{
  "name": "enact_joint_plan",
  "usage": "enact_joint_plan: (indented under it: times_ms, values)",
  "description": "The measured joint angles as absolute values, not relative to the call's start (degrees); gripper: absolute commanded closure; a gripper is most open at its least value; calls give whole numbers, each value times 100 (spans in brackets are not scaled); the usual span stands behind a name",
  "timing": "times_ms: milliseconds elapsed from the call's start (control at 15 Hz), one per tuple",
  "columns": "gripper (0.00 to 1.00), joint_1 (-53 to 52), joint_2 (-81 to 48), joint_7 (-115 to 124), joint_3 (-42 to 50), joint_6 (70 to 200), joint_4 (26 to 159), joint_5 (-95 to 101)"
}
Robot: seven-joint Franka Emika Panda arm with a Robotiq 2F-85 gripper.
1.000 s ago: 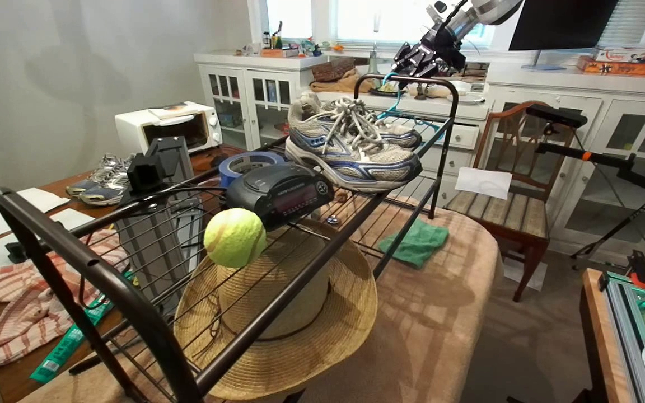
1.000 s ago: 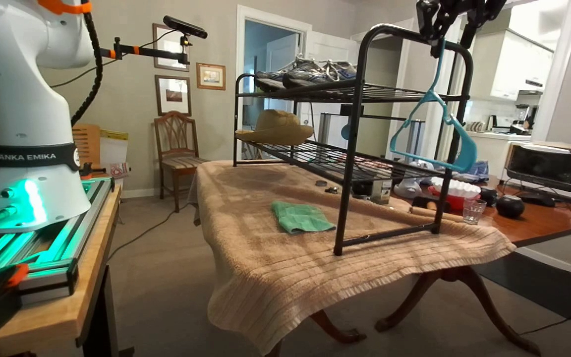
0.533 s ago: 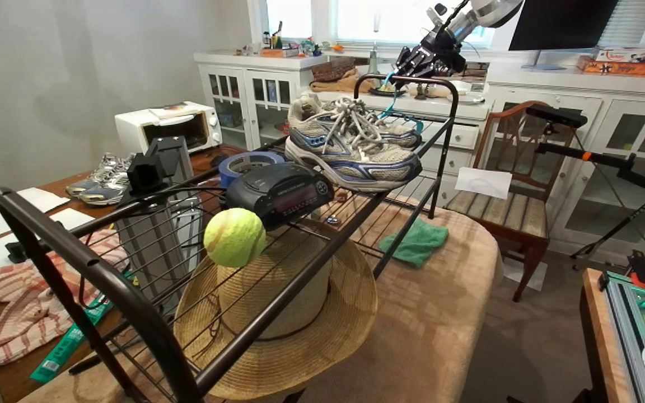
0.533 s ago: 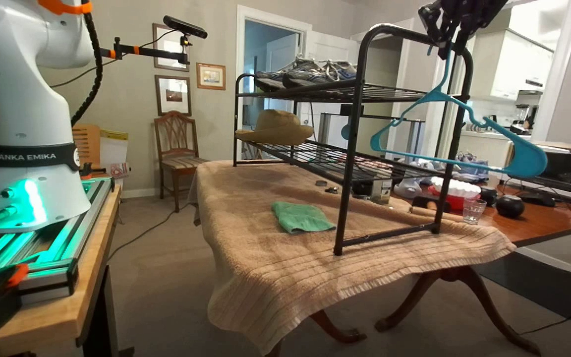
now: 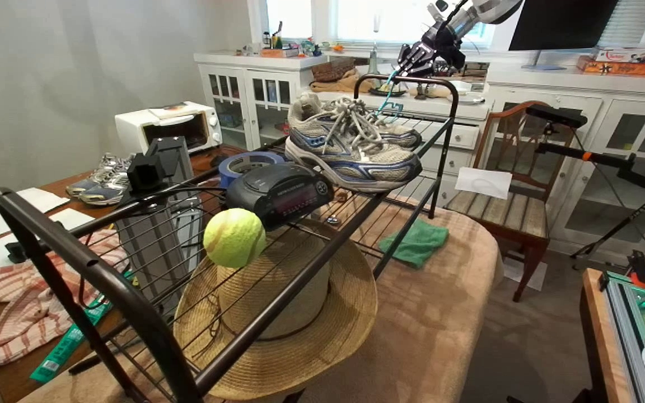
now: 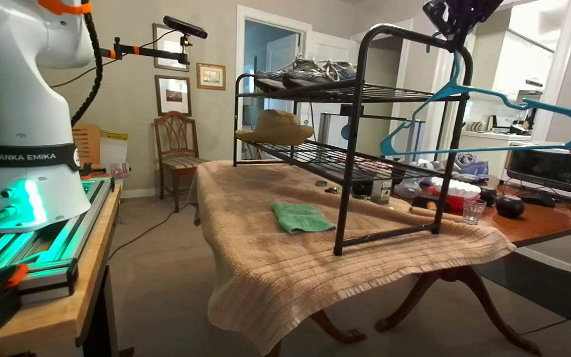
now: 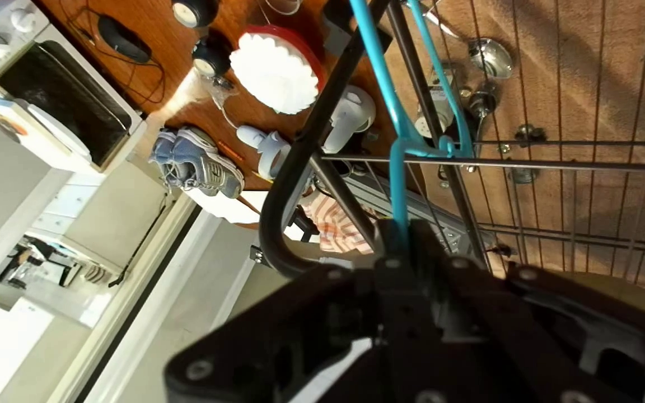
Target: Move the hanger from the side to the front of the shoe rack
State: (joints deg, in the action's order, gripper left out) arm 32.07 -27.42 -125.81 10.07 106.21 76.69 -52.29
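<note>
A blue hanger [image 6: 451,90] hangs at the end of the black metal shoe rack [image 6: 349,163], its wide end stretching out beyond the rack. My gripper [image 6: 455,47] is beside the rack's top end rail. In the wrist view the gripper [image 7: 404,223] is shut on the neck of the hanger [image 7: 398,179], just below its hook. Part of the hook shows left of the fingers in an exterior view; the rest is hidden behind them, so I cannot tell whether it bears on the rail. Shoes partly cover the hanger [image 5: 394,105] in an exterior view.
The rack's top shelf holds sneakers [image 5: 350,145], a clock radio [image 5: 280,193], blue tape [image 5: 251,161] and a tennis ball [image 5: 235,238]. A straw hat [image 6: 278,126] lies on the lower shelf. Beyond the rack stand a glass [image 6: 474,211] and a toaster oven [image 6: 548,168].
The fingers have closed on the hanger's neck. The hanger has turned from nearly edge-on to broadside, its wide end swinging outward. My gripper has shifted slightly along the top rail.
</note>
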Motion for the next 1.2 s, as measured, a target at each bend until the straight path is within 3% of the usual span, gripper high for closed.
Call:
enact_joint_plan:
  times_ms: [1200]
  values:
    - [98, 3463, -2565, -12442, 1395, 10377, 7806, -5011]
